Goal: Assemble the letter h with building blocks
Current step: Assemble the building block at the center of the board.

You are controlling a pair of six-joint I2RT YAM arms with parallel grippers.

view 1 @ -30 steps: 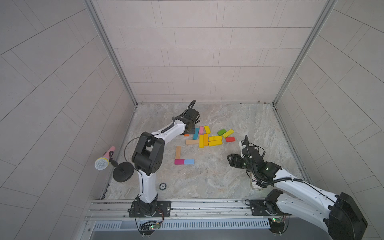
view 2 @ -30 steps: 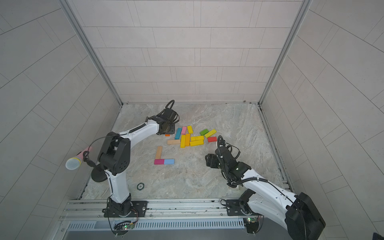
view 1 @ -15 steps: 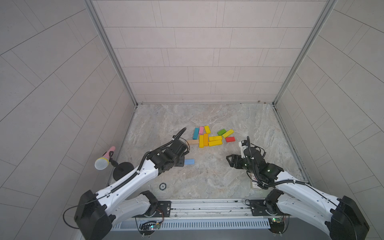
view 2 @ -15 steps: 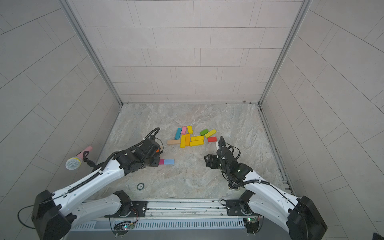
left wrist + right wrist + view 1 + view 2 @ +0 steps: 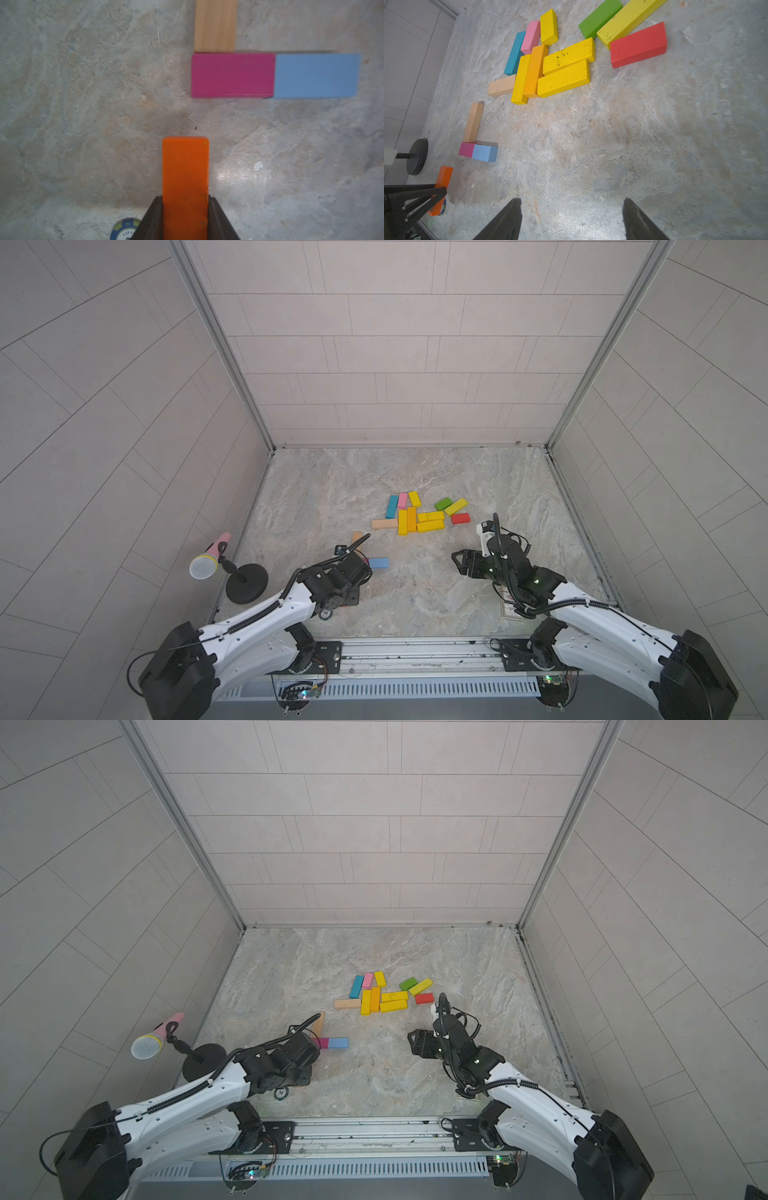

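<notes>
My left gripper [image 5: 185, 199] is shut on an orange block [image 5: 185, 166], which sticks out forward between the jaws, just above the floor. Ahead of it lie a magenta block [image 5: 232, 75] and a blue block [image 5: 315, 75] end to end. A plain wood block [image 5: 215, 25] stands at a right angle on the magenta one's far side. Several loose building blocks [image 5: 419, 516] in yellow, orange, teal, pink, green, red and plain wood lie farther back. My right gripper [image 5: 572, 207] hangs open and empty over bare floor, right of the blue block [image 5: 378, 563].
A pink microphone [image 5: 208, 562] on a black round stand [image 5: 247, 583] sits at the left wall. A poker chip [image 5: 124, 228] lies by my left gripper. A printed card [image 5: 509, 608] lies under my right arm. Walls close in three sides.
My left arm has drawn back from the far pile to the near side, carrying the orange block, and now sits just short of the magenta block. The right arm has barely moved.
</notes>
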